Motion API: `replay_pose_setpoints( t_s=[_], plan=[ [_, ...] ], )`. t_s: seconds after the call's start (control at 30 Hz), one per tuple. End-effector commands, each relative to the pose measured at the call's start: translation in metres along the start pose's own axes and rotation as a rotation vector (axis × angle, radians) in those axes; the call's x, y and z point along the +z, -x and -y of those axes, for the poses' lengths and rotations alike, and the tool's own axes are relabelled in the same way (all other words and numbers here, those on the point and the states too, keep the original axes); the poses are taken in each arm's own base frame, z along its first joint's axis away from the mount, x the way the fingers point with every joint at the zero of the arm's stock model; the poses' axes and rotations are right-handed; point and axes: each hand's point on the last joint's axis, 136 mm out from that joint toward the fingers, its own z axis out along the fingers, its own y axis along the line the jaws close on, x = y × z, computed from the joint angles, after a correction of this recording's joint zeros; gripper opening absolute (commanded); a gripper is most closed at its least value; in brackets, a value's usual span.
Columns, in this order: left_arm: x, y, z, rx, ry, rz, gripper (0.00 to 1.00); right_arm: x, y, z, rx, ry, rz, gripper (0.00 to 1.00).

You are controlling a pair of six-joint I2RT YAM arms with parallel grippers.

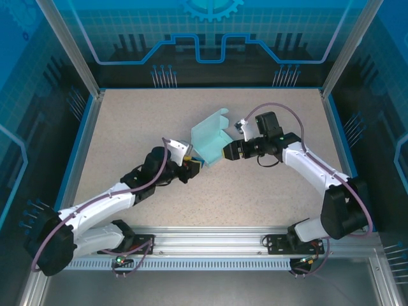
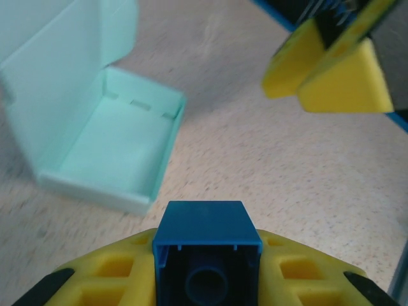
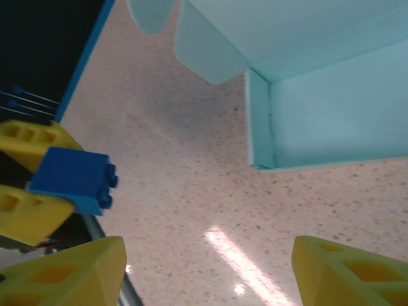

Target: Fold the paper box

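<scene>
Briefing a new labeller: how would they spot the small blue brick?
On the speckled table, find the open pale paper box. Just left of it, the left gripper pinches the brick: tiny, dark blue, studded, unlike the pale card.

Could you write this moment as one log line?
left gripper: shut on blue brick | right gripper: open, near paper box | paper box: lid open
</scene>
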Motion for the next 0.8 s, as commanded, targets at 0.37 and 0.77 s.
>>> replay_pose_setpoints(
  t_s=[0.37,0.77],
  plan=[
    [-0.004,0.025,0.045,0.572,-0.191,0.279,0.26,-0.016,0.001,-0.088,0.101,0.091,-0.111,0.82],
    [-0.005,0.02,0.049,0.627,-0.186,0.282,0.26,0.012,-0.013,-0.102,0.071,0.102,-0.191,0.82]
  ],
)
